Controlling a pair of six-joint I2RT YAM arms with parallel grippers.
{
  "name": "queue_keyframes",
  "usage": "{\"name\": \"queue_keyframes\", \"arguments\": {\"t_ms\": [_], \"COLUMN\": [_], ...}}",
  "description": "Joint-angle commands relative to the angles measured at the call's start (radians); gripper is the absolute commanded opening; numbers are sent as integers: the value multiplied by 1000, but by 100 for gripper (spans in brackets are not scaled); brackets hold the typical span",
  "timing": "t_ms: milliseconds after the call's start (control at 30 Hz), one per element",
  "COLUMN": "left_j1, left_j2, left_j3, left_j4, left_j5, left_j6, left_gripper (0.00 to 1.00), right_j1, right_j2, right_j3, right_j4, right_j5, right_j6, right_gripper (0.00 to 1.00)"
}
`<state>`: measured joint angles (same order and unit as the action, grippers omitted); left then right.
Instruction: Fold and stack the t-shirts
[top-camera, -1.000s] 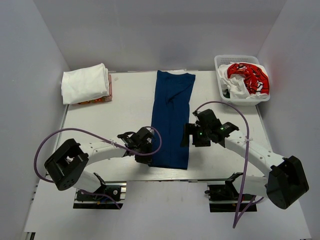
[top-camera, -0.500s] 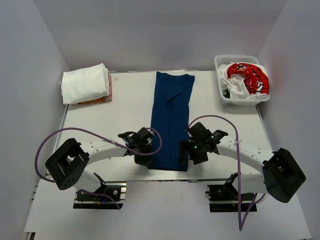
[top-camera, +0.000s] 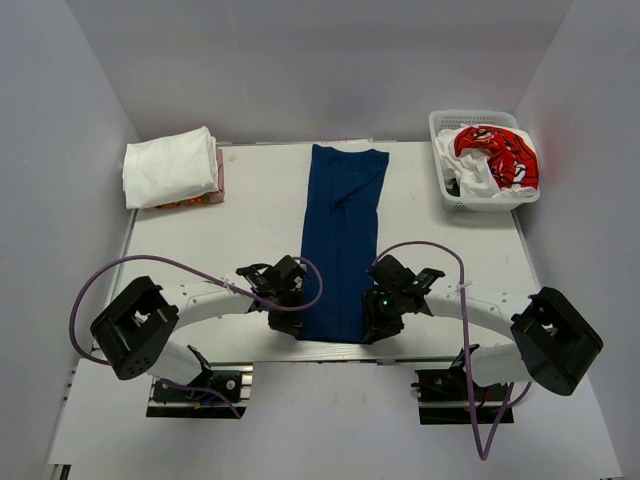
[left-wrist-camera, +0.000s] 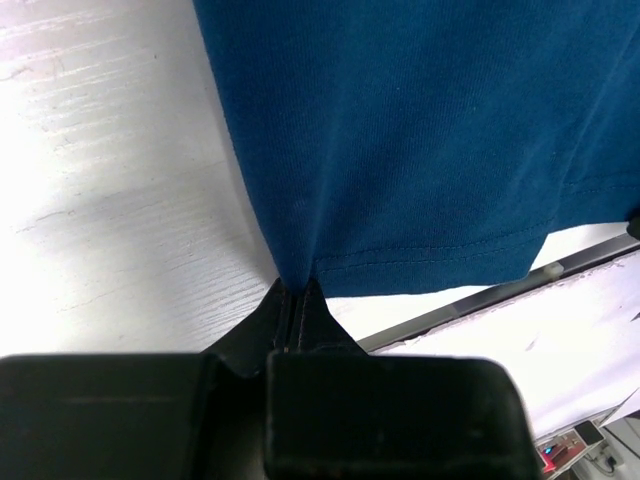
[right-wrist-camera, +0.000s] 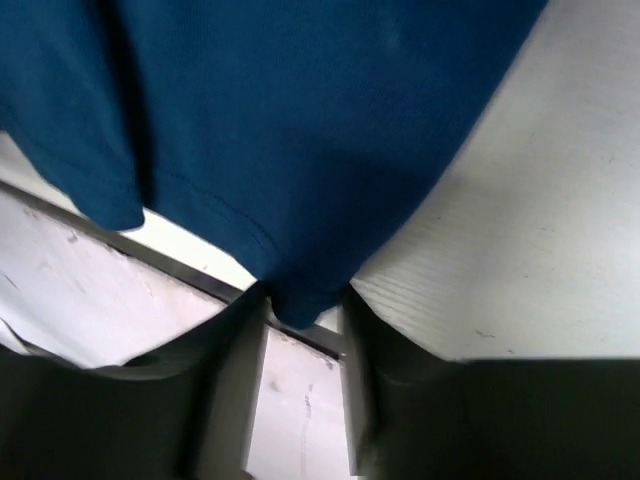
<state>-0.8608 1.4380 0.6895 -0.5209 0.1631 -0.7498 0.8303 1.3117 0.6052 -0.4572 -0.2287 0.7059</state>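
While the half-folded navy t-shirt (top-camera: 342, 235) is lying on the counter (top-camera: 230, 230), you are clamping its near-left corner in the left fingers (left-wrist-camera: 260, 330), right fingers (right-wrist-camera: 225, 400) apart around the other, one white t-shirt (top-camera: 170, 167) folded, basket (top-camera: 470, 115) shirts (top-camera: 492, 155) waiting.

White table (top-camera: 200, 250), prob. grey walls (top-camera: 300, 60)

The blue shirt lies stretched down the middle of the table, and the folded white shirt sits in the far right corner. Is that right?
Not quite. The folded white shirt sits in the far left corner, as the top external view shows. The far right corner holds the basket. The blue shirt does lie stretched down the middle of the table.
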Motion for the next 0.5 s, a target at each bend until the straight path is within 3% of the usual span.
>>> {"name": "queue_keyframes", "arguments": {"t_ms": [0, 33, 67, 133, 167, 467], "left_j1": [-9, -9, -9, -9, -9, 0], "left_j2": [-30, -39, -39, -48, -48, -47], "left_j3": [4, 4, 4, 4, 4, 117], "left_j4": [-39, -48, -48, -48, -57, -148], "left_j5": [-37, -37, -46, -46, -46, -131], "left_j6": [-23, -23, -32, -33, -33, -20], "left_gripper": [0, 0, 0, 0, 0, 0], "right_j1": [7, 7, 16, 18, 18, 20], "right_j2": [27, 30, 34, 37, 32, -40], "right_j3": [-2, 4, 7, 8, 7, 96], "right_j4": [19, 22, 23, 22, 20, -43], "right_j5": [11, 9, 14, 29, 34, 182], "right_j6": [21, 17, 17, 20, 20, 13], "right_gripper": [38, 32, 20, 12, 0, 0]}}
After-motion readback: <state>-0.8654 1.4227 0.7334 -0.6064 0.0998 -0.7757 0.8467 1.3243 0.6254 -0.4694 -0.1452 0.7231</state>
